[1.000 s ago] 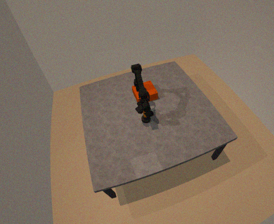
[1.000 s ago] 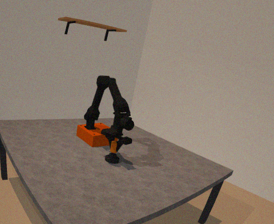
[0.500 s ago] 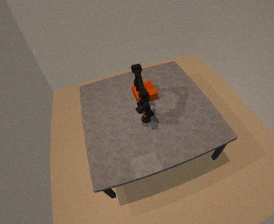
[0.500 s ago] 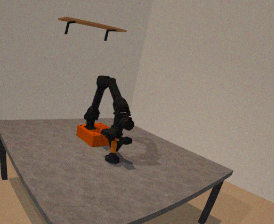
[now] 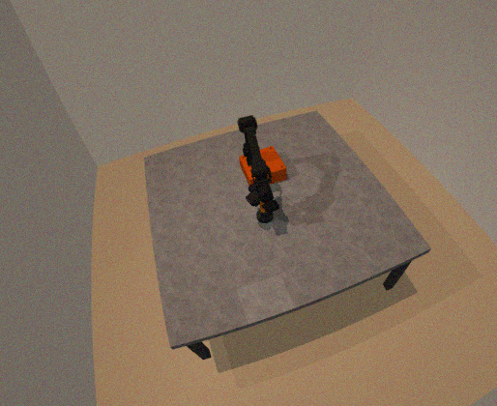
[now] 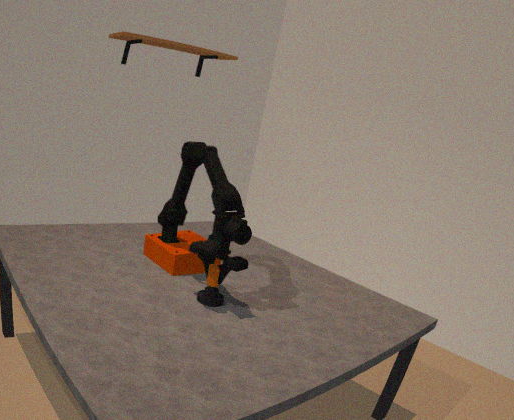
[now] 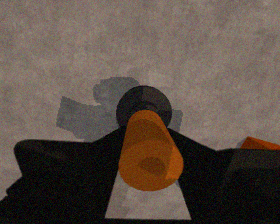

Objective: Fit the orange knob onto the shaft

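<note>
The orange knob (image 5: 263,208) (image 6: 213,276) (image 7: 150,145) is a long, roughly upright cylinder. My gripper (image 5: 263,203) (image 6: 215,265) (image 7: 145,131) is shut on it, with a dark finger on each side. The dark round pedestal (image 5: 264,217) (image 6: 210,298) (image 7: 143,93) stands on the table directly below the knob. The knob's lower end is over the pedestal's middle, close above its top. The shaft is hidden by the knob or too dark to make out, and the frames do not show whether its tip is inside the hole. The flat sides cannot be seen.
The arm's orange base box (image 5: 274,161) (image 6: 174,257) (image 7: 261,143) sits on the grey table (image 5: 210,261) (image 6: 142,320) behind the pedestal. The arm arches up from it. A wooden shelf (image 6: 172,46) hangs on the wall in the exterior view. Shadows fall beside the pedestal.
</note>
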You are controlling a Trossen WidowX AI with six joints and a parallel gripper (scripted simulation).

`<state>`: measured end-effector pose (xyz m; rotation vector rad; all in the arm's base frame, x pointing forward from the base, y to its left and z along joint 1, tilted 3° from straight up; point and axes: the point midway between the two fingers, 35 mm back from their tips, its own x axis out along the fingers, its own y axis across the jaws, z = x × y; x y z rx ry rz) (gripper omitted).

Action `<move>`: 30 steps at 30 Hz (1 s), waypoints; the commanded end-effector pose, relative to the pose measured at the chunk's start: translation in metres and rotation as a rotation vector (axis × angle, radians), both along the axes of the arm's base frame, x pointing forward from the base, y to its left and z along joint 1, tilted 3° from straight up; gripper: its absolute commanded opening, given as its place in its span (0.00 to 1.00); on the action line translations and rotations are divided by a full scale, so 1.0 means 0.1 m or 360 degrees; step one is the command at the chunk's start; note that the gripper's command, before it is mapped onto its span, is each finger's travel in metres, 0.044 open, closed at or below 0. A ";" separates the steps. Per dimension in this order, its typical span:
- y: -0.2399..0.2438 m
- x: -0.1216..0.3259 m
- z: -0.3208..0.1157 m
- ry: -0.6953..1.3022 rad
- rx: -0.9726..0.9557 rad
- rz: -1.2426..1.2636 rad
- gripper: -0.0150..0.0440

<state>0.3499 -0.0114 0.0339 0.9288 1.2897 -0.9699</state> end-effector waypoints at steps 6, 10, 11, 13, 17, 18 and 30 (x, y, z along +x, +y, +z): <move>-0.01 0.01 0.00 -0.0006 -0.0004 0.0005 0.25; 0.00 0.00 0.05 -0.0008 -0.0002 -0.0048 0.25; 0.00 0.00 0.06 -0.0008 -0.0002 -0.0048 0.25; 0.00 0.00 0.07 -0.0009 -0.0001 -0.0066 0.25; 0.00 -0.02 0.06 -0.0013 0.0001 -0.0131 0.25; 0.00 -0.03 0.06 -0.0013 0.0001 -0.0131 0.25; 0.00 -0.03 0.01 -0.0013 0.0001 -0.0131 0.25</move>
